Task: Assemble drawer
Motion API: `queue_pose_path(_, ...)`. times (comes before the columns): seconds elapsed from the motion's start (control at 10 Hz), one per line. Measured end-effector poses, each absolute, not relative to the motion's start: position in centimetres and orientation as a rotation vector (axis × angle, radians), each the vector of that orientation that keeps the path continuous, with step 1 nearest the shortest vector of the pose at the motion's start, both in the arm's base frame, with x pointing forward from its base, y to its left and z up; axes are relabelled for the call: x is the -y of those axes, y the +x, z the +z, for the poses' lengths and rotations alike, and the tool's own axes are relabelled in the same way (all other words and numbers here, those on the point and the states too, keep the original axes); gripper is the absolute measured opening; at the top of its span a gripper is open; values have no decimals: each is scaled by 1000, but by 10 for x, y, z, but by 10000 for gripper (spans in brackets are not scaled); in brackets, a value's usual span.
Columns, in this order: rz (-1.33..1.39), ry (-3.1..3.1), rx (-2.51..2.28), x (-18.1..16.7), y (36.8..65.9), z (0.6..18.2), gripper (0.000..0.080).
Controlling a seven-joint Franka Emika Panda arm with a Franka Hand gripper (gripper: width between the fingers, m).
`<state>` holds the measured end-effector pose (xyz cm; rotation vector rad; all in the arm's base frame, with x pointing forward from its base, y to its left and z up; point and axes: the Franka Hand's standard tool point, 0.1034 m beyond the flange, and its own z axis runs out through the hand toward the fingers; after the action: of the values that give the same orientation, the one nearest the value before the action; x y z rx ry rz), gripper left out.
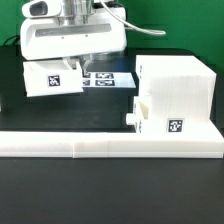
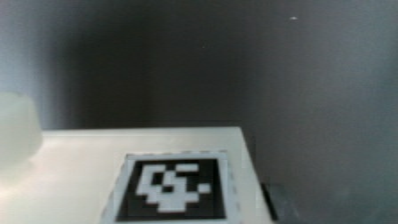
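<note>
Pincer [image 1: 76,62]: holding my loose tray [image 1: 55,80].
Loose tray: tilted, apart from housing [image 1: 178,92].
Housing: second tray [image 1: 141,115] partly in.

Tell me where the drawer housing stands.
In the exterior view the drawer housing stands on that view's right, behind the border wall, beside the marker board.

The housing [image 1: 180,95] stands behind the border wall [image 1: 110,148], a tray [image 1: 52,80] toward the exterior view's left.

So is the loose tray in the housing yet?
Out. The tray is held above the table at the exterior view's left, clear of the housing, with the marker board between them.
</note>
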<state>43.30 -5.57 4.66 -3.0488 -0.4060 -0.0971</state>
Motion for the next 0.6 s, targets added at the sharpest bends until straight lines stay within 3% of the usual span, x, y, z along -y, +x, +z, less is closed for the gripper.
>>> queue_pose_path(0.4,-67,-2884,1140,51,467,49,42)
queue_pose_path(0.6,-51,-2796,1345,52,467,48,42)
